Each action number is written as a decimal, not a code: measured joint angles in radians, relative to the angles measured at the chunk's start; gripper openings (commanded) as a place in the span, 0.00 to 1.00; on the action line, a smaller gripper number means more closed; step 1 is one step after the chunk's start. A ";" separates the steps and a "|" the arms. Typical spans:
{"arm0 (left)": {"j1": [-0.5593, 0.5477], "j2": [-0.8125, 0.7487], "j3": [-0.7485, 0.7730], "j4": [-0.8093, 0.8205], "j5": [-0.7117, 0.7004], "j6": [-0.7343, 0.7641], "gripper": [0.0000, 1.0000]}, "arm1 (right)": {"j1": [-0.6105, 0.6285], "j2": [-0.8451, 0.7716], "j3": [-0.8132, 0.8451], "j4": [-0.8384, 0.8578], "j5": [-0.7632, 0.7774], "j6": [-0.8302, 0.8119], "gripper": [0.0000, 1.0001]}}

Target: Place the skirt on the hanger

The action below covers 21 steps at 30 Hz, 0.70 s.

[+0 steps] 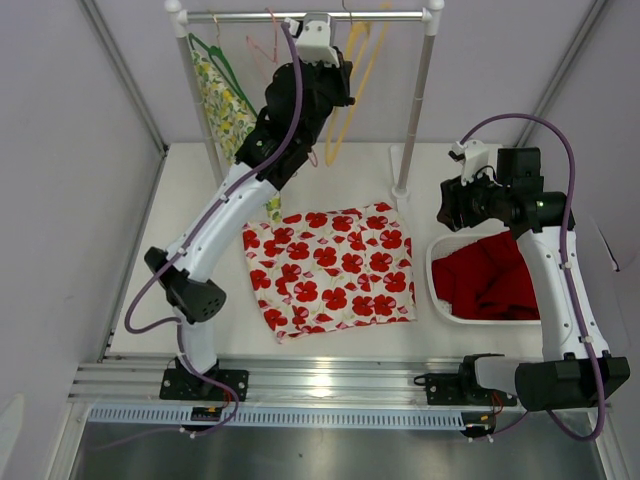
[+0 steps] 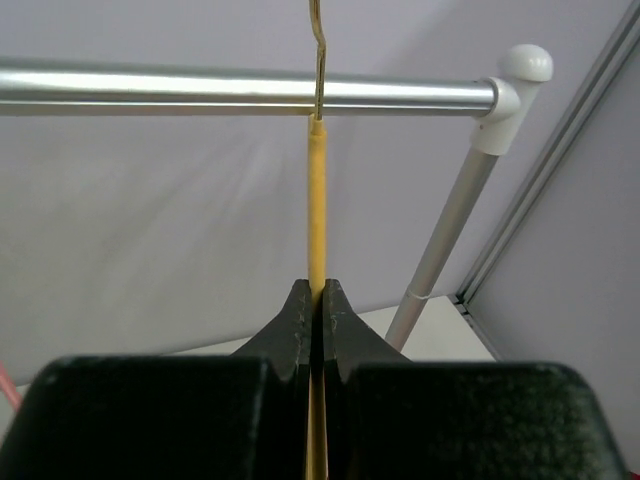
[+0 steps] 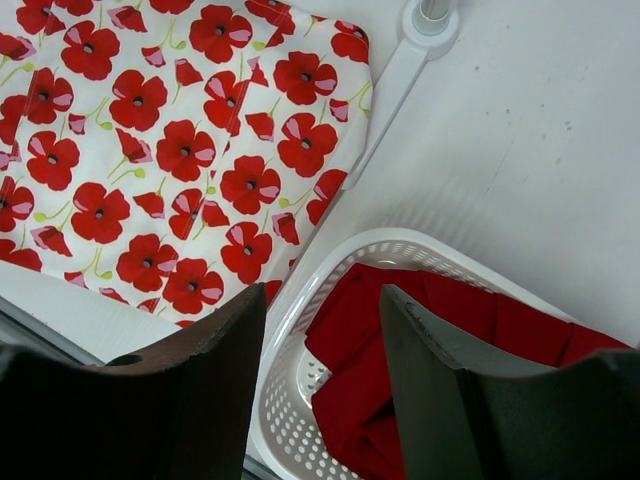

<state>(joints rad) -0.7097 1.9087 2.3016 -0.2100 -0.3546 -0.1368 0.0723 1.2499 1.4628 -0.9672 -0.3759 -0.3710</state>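
**Op 1:** White table (image 1: 190, 200) is filling my overhead view, and pale lilac walls are closing it in on both sides. Where is the skirt lying?

**Op 2:** I am seeing the poppy-print skirt (image 1: 330, 270) lying spread flat on the table, between the two arms and near the foot of the rack.

**Op 1:** And the hanger?

**Op 2:** The yellow hanger (image 2: 316, 210) is hanging from the silver rail (image 2: 200, 92) at the back. My left gripper (image 2: 318, 292) is pinching its stem below the hook, jaws pressed together on it.

**Op 1:** The right side?

**Op 2:** My right gripper (image 3: 320, 295) is hovering with its fingers partly open, holding nothing, over the rim of the white basket (image 3: 285, 400). The basket is holding a red cloth (image 3: 345, 330) and sitting just beside the skirt's right edge. A lemon-print garment (image 1: 225, 105) is hanging on a green hanger (image 1: 215, 55) at the rail's left end
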 measured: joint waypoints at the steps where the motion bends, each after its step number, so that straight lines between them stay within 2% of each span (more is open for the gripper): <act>1: 0.000 -0.013 -0.008 -0.005 0.007 0.006 0.00 | -0.001 0.000 0.000 0.000 0.000 0.000 0.55; 5: 0.001 -0.086 -0.100 -0.018 0.051 0.017 0.00 | -0.003 0.000 0.000 0.000 -0.002 -0.004 0.55; 12: 0.003 -0.267 -0.383 -0.036 0.140 0.035 0.00 | -0.005 0.000 0.000 -0.002 -0.006 -0.011 0.54; 21: 0.006 -0.611 -0.778 -0.029 0.335 0.005 0.00 | -0.011 -0.033 0.000 -0.039 -0.014 -0.058 0.54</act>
<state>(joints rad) -0.7036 1.2980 1.5234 -0.2394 -0.0200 -0.1318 0.0612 1.2167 1.4628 -1.0065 -0.3901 -0.4286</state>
